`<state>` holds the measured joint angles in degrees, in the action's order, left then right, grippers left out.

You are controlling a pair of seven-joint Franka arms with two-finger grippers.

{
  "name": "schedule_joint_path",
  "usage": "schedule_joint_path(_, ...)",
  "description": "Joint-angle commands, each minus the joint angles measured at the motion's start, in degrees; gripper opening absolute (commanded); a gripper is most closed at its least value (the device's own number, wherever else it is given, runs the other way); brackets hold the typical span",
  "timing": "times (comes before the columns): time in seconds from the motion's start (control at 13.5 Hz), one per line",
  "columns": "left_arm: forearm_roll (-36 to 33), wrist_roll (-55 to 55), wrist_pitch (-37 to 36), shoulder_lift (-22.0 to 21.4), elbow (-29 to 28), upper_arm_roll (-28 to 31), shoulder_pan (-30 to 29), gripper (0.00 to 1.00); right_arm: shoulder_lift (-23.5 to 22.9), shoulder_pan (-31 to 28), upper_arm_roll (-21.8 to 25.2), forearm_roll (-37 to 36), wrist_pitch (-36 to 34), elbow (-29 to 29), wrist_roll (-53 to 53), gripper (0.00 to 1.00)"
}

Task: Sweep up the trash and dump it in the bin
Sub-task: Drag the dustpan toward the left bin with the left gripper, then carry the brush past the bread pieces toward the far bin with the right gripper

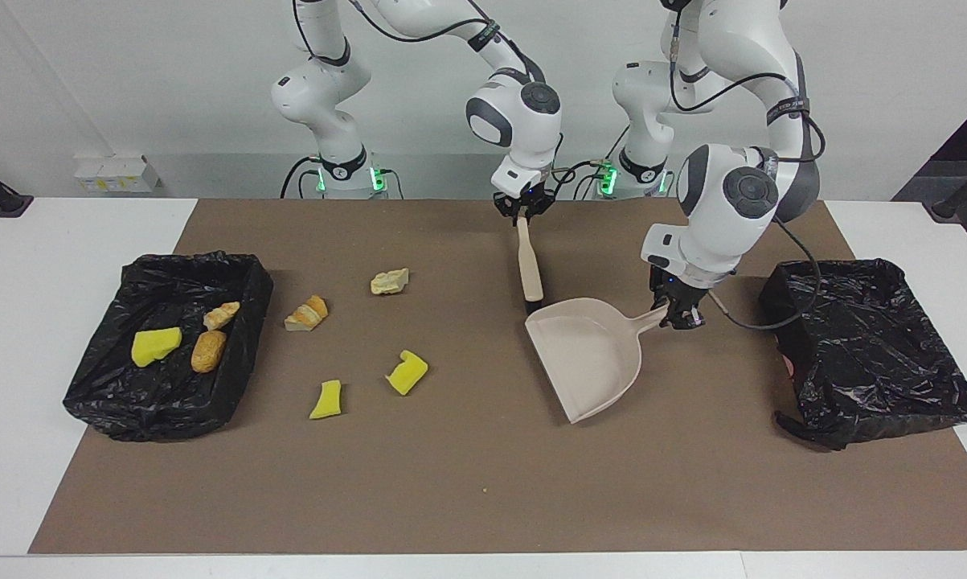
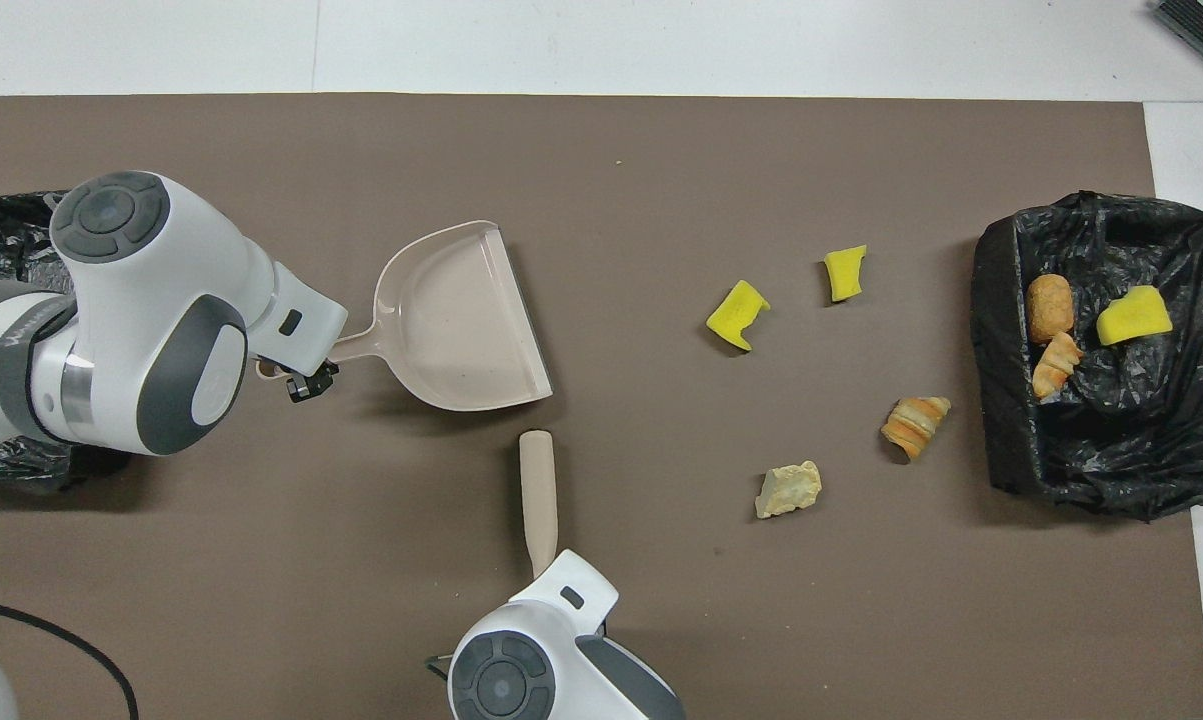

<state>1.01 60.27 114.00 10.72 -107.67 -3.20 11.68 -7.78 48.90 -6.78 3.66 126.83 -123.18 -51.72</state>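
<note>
White wall (image 1: 129,80), brown-matted table (image 1: 17,338)

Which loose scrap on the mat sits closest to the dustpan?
The bent bright yellow sponge bit; the other yellow bit and both bread-like chunks lie nearer the filled bin.
</note>
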Motion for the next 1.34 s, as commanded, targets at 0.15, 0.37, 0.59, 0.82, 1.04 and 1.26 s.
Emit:
schedule_joint_path(0.15, -2.67, 1.08, 2.63, -3.25, -4.56, -0.31, -0.34, 0.00, 4.61, -5.12, -0.17, 1.09, -1.49, -0.30, -2.34, 0.00)
schedule_joint_path(0.37, -4.09, 5.48, 2.63, -4.73, -6.83, -0.31, 0.45, 0.00, 6.55, -7.67, -0.08, 1.09, -4.04, -0.30, -1.81, 0.00)
schedule_joint_path(0.59, -4.09, 5.13, 4.48, -6.40, -10.88, -0.31, 3.25, 0.00, 7.51, -10.48, -0.08, 0.39, -5.53, -0.30, -2.34, 0.00)
schedule_joint_path(0.82, -4.18, 0.57, 4.57, -6.94, -11.25, -0.49, 6.68, 0.00, 11.63, -14.51, 0.10, -0.14, -14.38, -0.56, -2.34, 0.00)
schedule_joint_path(1.04, -4.18, 0.55, 5.79, -7.21, -12.74, -0.40, 6.69, 0.00, 14.90, -20.05, 0.01, -3.56, -20.91, -1.52, -2.34, 0.00)
schedule_joint_path(1.26, -4.09, 0.47, 7.11, -7.55, -14.49, -0.40, 6.60, 0.00, 16.04, -26.29, -0.08, -6.89, -20.74, -5.39, -1.37, 0.00)
